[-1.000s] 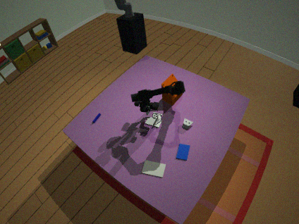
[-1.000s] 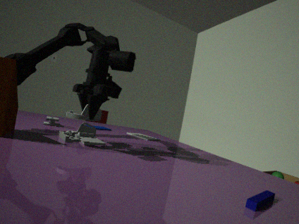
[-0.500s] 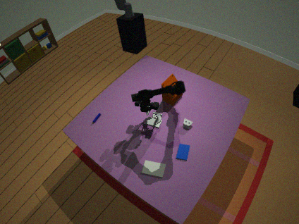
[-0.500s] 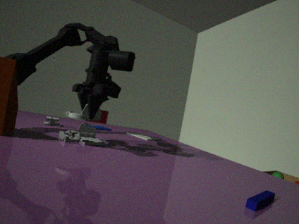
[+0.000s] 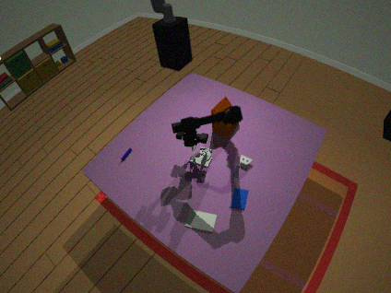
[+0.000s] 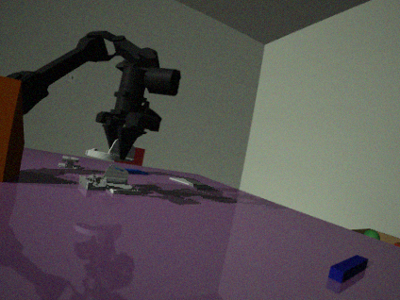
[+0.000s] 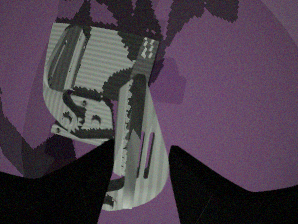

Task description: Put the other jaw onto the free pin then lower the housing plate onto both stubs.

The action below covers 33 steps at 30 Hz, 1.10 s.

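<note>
My gripper (image 5: 194, 146) (image 6: 118, 152) (image 7: 143, 149) is shut on the loose jaw (image 6: 96, 154) (image 7: 157, 182), a pale, rounded, slotted piece with a toothed edge. The jaw hangs above the table beside the pale gripper base (image 5: 201, 158) (image 6: 86, 183) (image 7: 102, 62), overlapping its right edge in the wrist view. The seated jaw and the free pin are too small and shadowed to tell apart. A small white piece with two dark holes (image 5: 245, 161) (image 6: 69, 161), apparently the housing plate, lies apart on the table.
A white flat slab (image 5: 203, 221) (image 6: 183, 180) and a blue flat slab (image 5: 239, 199) (image 6: 137, 172) lie on the purple table (image 5: 277, 134) (image 6: 189, 245). An orange block (image 5: 223, 115) (image 6: 9, 127) stands near the arm's base. A dark blue bar (image 5: 125, 155) (image 6: 348, 269) lies near one edge.
</note>
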### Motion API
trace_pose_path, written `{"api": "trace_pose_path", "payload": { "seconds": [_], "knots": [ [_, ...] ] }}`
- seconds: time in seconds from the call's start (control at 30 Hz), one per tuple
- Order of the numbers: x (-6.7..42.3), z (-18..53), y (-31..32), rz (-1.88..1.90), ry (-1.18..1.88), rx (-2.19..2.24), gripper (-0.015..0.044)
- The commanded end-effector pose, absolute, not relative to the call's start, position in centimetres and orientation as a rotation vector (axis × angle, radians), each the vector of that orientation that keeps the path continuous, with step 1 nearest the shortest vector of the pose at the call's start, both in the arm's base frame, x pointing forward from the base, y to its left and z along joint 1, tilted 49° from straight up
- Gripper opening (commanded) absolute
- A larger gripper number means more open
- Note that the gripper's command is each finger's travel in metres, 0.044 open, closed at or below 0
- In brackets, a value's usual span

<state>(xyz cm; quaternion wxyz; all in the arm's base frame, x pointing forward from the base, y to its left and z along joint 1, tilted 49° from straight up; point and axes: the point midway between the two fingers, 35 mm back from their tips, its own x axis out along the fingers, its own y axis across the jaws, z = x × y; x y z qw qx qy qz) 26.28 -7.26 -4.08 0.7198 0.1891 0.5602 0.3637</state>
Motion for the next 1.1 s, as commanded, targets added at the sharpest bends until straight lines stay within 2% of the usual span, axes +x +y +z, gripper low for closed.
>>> {"api": "trace_pose_path", "payload": {
  "seconds": [0.0,0.43,1.07],
  "knots": [
    [26.5,-3.9,-7.2,0.807,1.230,0.414,0.0134],
    [28.3,-1.3,-5.1,0.808,1.229,0.415,0.0134],
    [28.3,-1.3,-5.0,0.809,1.229,0.415,0.0134]
  ]
}}
